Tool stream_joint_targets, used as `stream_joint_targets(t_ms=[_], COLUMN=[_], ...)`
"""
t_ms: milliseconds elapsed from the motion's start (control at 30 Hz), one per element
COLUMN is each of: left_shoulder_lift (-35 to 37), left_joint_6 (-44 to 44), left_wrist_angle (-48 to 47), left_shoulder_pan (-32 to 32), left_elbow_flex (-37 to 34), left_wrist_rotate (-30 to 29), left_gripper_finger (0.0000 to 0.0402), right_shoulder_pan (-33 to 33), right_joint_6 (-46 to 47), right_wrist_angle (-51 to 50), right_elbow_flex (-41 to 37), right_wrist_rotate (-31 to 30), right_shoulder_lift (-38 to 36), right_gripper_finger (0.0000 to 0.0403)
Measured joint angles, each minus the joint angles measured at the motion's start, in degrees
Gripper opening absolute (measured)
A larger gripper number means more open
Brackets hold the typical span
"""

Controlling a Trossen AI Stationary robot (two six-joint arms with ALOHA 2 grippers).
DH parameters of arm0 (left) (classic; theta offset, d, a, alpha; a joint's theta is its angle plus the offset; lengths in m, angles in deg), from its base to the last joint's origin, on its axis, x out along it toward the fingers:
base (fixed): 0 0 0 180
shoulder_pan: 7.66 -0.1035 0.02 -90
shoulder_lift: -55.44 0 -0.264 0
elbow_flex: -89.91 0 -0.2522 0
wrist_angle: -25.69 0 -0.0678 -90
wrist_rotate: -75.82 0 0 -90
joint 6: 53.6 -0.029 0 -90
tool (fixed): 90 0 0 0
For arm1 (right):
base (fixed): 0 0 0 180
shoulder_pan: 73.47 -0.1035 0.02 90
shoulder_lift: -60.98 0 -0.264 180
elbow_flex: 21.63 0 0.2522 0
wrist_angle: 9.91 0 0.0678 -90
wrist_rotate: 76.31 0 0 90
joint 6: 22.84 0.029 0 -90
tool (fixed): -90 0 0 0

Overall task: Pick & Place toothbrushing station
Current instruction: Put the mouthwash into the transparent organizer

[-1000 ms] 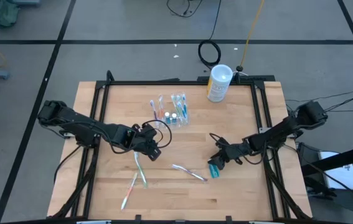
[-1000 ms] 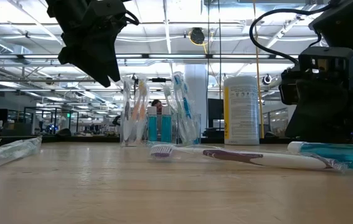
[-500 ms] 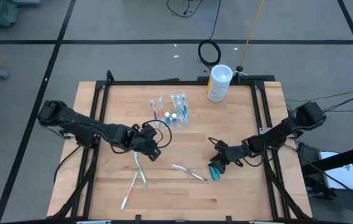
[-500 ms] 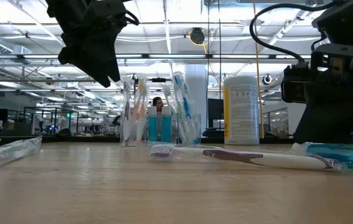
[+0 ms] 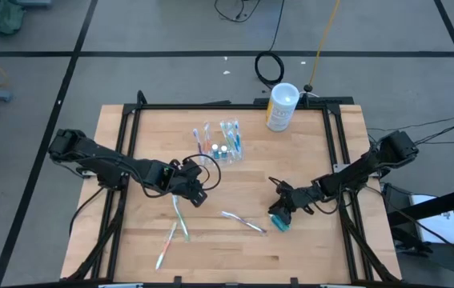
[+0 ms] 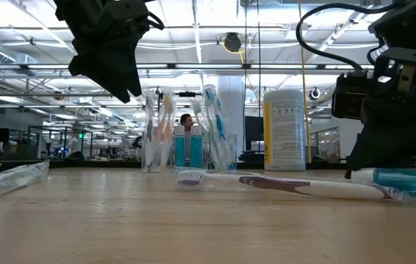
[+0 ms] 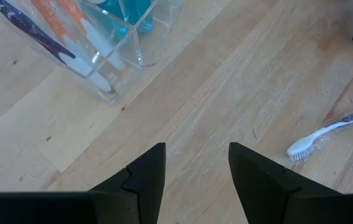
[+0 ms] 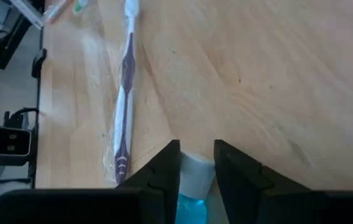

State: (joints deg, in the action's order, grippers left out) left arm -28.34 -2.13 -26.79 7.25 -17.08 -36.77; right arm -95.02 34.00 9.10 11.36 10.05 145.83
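The clear holder (image 5: 218, 142) stands at the table's far middle with toothbrushes and teal tubes upright in it. It also shows in the low view as the holder (image 6: 189, 139). A teal toothpaste tube (image 5: 279, 223) with a white cap lies on the table right of centre, and my right gripper (image 5: 282, 214) is shut on it. A purple-handled toothbrush (image 5: 243, 222) lies just left of the tube. Two more toothbrushes (image 5: 178, 218) lie near the front left. My left gripper (image 7: 196, 168) hangs open above the bare wood near the holder, with nothing between its fingers. My right gripper pinches the tube at its white cap end (image 8: 196, 169) between its two fingers (image 8: 167, 171). The fingers slant down from the table's right side. The tube's teal body (image 6: 409, 178) lies on the table.
A tall white canister (image 5: 281, 106) with a yellowish label stands at the far edge, right of the holder. A wrapped toothbrush (image 6: 9, 180) lies at the low view's left. Bare wood lies between the holder and the loose toothbrushes.
My right gripper has closed on the toothpaste tube's cap end. The tube has stayed on the table.
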Motion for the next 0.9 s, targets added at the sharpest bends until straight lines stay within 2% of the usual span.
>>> stream_joint_targets(t_ms=[167,300,567,767,900], left_shoulder_lift=[0.0,0.0,0.0,0.0,0.0], left_joint_6=[0.0,-0.4,-0.4,-0.2,-0.2], left_wrist_angle=[0.0,0.0,0.0,0.0,0.0], left_shoulder_pan=[0.0,0.0,0.0,0.0,0.0], left_elbow_flex=[0.0,0.0,0.0,0.0,0.0], left_wrist_rotate=[0.0,0.0,0.0,0.1,0.0], left_gripper_finger=[0.0182,0.0182,0.0182,0.0182,0.0182], right_shoulder_pan=[2.4,4.0,5.5,5.7,5.7], right_joint_6=[-3.3,-3.1,-15.2,-13.9,-8.8], right_wrist_angle=[5.6,5.2,13.3,19.7,21.7], right_elbow_flex=[-0.1,-0.1,-0.1,0.0,2.6], right_wrist_rotate=[2.6,3.3,9.9,10.2,12.9], right_shoulder_lift=[0.1,0.1,0.0,0.0,-0.1], right_gripper_finger=[0.0083,0.0084,0.0122,0.0154,0.0164])
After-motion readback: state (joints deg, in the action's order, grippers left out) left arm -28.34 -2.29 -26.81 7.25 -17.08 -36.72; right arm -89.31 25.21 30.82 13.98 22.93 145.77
